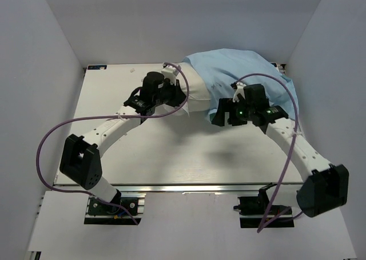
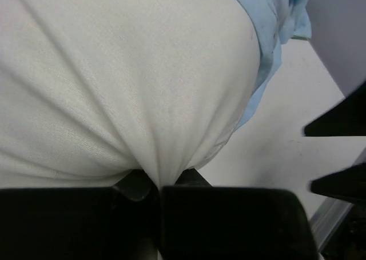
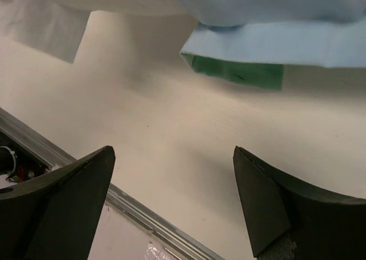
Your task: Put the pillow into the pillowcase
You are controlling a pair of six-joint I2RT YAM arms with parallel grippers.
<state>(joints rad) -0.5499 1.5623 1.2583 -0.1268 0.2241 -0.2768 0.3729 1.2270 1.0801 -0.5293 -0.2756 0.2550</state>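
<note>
White cloth is pinched tight between the closed jaws of the left tool (image 2: 157, 183). It grips one end of the plump white stuffed pillow (image 2: 114, 71), probably to steady or push it. The pillow lies at the far side of the pale desk (image 1: 171, 151), partly covered by the thin light-blue pillowcase (image 1: 240, 71), whose green face shows at the hem. The right tool (image 3: 171, 151) hangs wide open and holds nothing. It sits just short of that hem, likely placed to catch the edge.

Overhead camera looks down across the table (image 1: 171, 157) toward the pillow (image 1: 197, 94), well away. Left wrist camera sits against the pillow; right wrist camera looks low beside it, sharing that tabletop.
</note>
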